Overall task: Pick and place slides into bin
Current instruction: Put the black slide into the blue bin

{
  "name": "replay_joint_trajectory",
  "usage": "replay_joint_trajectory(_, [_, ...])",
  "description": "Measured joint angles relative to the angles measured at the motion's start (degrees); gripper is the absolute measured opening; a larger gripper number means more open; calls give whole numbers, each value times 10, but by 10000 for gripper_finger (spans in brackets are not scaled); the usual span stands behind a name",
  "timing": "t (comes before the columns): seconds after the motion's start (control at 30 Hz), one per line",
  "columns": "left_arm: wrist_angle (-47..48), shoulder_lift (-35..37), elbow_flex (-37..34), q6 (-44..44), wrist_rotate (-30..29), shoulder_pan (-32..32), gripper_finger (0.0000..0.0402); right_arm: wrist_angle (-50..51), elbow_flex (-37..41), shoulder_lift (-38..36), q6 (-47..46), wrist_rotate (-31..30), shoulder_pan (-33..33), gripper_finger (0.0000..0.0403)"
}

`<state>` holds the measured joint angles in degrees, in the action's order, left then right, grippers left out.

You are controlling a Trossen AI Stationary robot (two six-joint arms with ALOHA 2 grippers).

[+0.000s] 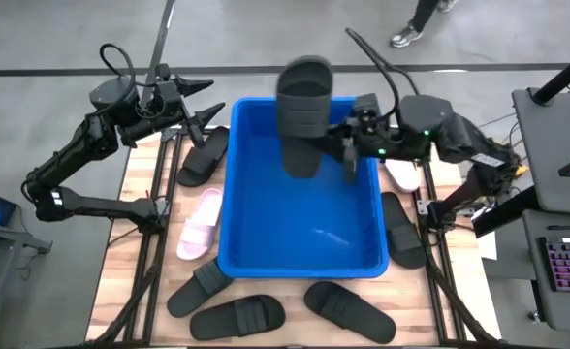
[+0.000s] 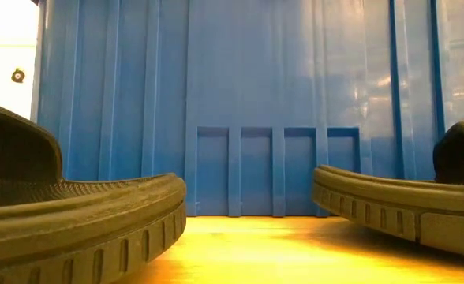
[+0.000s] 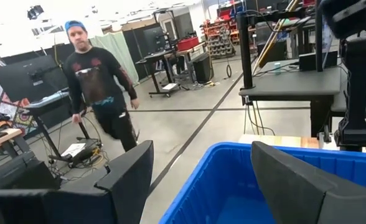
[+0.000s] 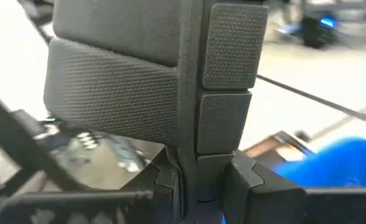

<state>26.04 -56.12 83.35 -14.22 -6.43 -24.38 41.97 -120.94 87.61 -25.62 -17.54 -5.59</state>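
My right gripper (image 1: 348, 147) is shut on a black slide (image 1: 302, 109), which it holds high over the far part of the bright blue bin (image 1: 300, 267). In the right wrist view the slide's ribbed strap (image 4: 108, 93) takes up much of the picture's upper left. My left gripper (image 1: 205, 105) stands open and raised at the bin's far left corner, with nothing between its fingers (image 3: 130, 180). Another black slide (image 1: 203, 155) and a pale pink one (image 1: 200, 223) lie flat on the table left of the bin. My right gripper holds the black slide by its sole's side edge (image 4: 189, 93), beside the strap. One textured finger pad (image 4: 233, 62) lies against one face of the sole; the other finger lies against the other face. The fingers come about level from the table's right. The slide is lifted clear above the bin.
More black slides (image 1: 401, 228) lie right of the bin and along the near edge (image 1: 238, 315) (image 1: 348, 308) (image 1: 200, 284); a pale one (image 1: 401, 174) lies at the right. In the low view two black slides (image 2: 74, 221) (image 2: 398, 205) lie before the bin's wall (image 2: 256, 102). A person (image 3: 99, 93) walks beyond the table.
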Motion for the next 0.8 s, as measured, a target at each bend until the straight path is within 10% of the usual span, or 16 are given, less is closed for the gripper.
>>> replay_joint_trajectory(0.4, [2,0,0,0,1,0,254,-188,356,-186,-81,-62,-3,60])
replay_joint_trajectory(0.8, [-1,-14,0,3,70,1,254,-430,615,-254,-216,103,117,59])
